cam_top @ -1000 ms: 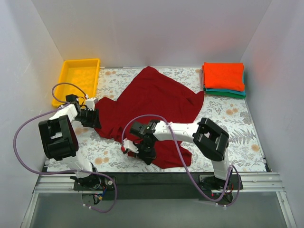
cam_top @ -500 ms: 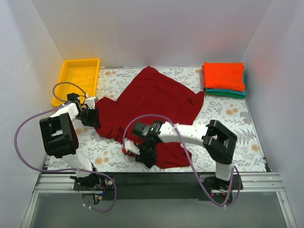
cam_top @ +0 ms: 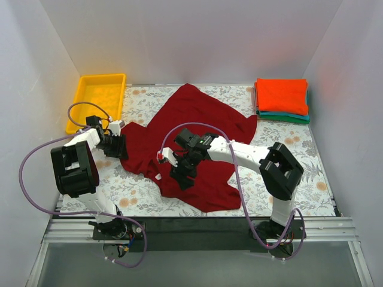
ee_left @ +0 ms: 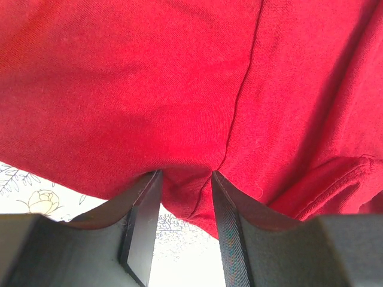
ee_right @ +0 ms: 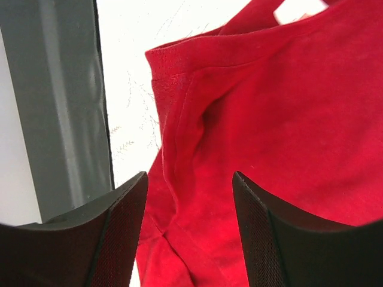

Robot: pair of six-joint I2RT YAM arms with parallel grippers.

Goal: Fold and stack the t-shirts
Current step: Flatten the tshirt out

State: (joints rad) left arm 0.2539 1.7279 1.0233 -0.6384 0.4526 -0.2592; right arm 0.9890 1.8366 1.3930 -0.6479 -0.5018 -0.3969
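Note:
A dark crimson t-shirt (cam_top: pixel 203 122) lies spread and rumpled across the middle of the floral cloth. My left gripper (cam_top: pixel 118 146) is at its left edge. In the left wrist view the gripper (ee_left: pixel 185 174) is partly open around a bunched fold of the crimson cloth (ee_left: pixel 149 78). My right gripper (cam_top: pixel 179 174) hovers over the shirt's near-left part. In the right wrist view its jaws (ee_right: pixel 188 179) stand wide open above the red cloth (ee_right: pixel 287 119) and a hemmed edge, holding nothing. A folded orange-red t-shirt (cam_top: pixel 281 94) rests on a folded teal t-shirt (cam_top: pixel 290 118) at the back right.
A yellow plastic tray (cam_top: pixel 99 95) stands at the back left. A grey floral-print cloth (cam_top: pixel 299 155) covers the table. White walls close in the back and both sides. The metal rail with the arm bases (cam_top: pixel 191 226) runs along the near edge.
My right gripper has opened and let go of the shirt's near edge, then moved back toward the middle of the shirt. The left gripper has stayed at the shirt's left edge.

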